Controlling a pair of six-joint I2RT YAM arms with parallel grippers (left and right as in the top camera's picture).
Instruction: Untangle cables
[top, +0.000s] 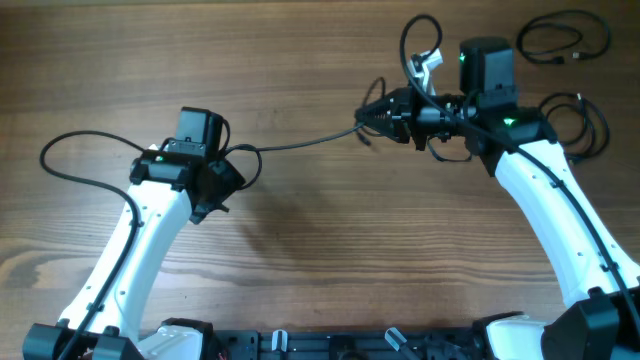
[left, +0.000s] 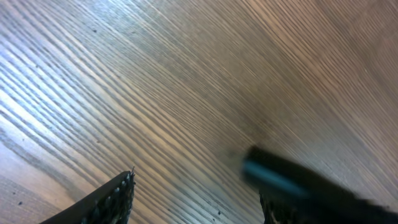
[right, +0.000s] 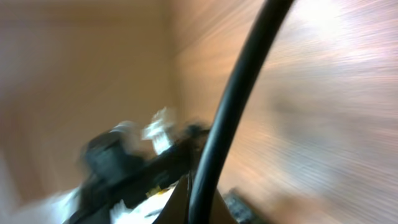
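The arm's own black cable (right: 239, 93) sits hard against the right wrist lens, thick, running from the top edge down in front of the right gripper (right: 200, 210) at the bottom edge. Overhead shows that gripper clamped on another cable, though the wrist view is badly smeared. Overhead supplies the layout: the cable leaves that gripper and runs nearly straight leftward over the worktop (top: 330, 250) to the left gripper (top: 214, 194) and ends in a tight bend beside it. In the left wrist view the fingers (left: 118, 196) stand well apart with bare wood grain between them, so this gripper is wide and holds nothing. A dark blurred length, likely the cable, lies against the right-hand finger. Overhead hides the left finger gap under the arm body, and neither wrist view shows the cable's run. Only overhead shows the coiled cables (top: 562, 40) at the far right corner, well apart from the stretched span, and a white fitting (top: 428, 62) above the right wrist. Step in hand, as I judge it: drawing the cable out straight. To do it well, hold the right grip firm and pull along the cable's own line, low and slow. Close the left gripper on the cable near the bend so it pays out without kinking, and stay clear of the coils behind.
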